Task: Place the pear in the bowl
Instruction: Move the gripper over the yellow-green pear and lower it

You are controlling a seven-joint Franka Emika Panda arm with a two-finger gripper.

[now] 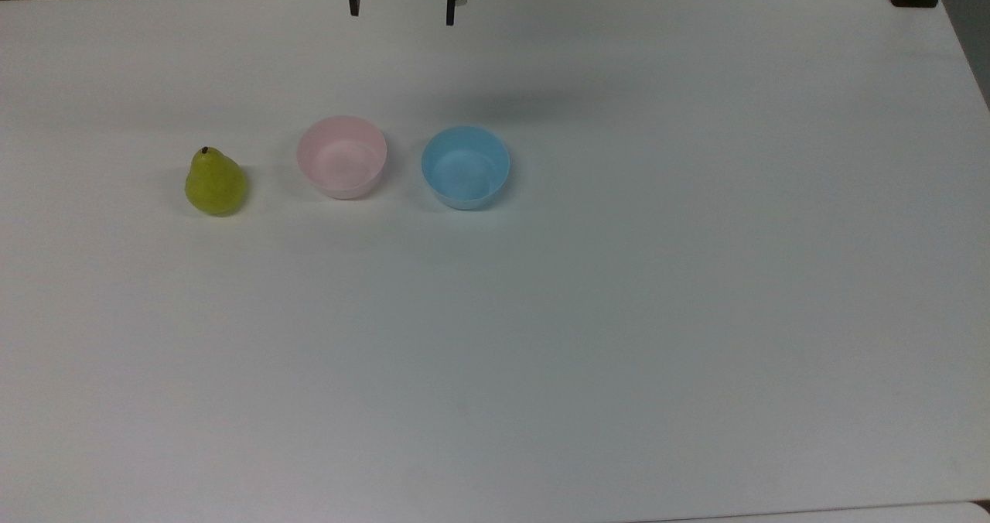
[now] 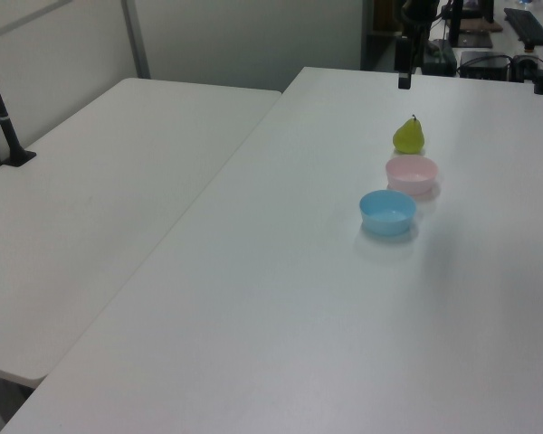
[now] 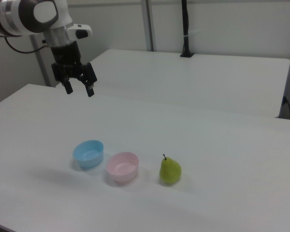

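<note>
White table (image 1: 541, 337) is seen in the top view carrying one pear (image 1: 216, 183), upright, one pink bowl (image 1: 342, 156) beside it and one blue bowl (image 1: 465, 166). Near the far edge the gripper (image 1: 401, 6) hangs, fingers spread, nothing grasped. In the left view and the right view, the three things are seen in one row.

Upright yellow-green pear (image 1: 216, 183) beside empty pink bowl (image 1: 342, 157), apart

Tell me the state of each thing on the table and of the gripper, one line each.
pear: upright on the table, stem up, untouched.
pink bowl: upright, empty, between the pear and the other bowl.
blue bowl: upright, empty.
gripper: open, holding nothing, raised above the table away from the pear.
</note>
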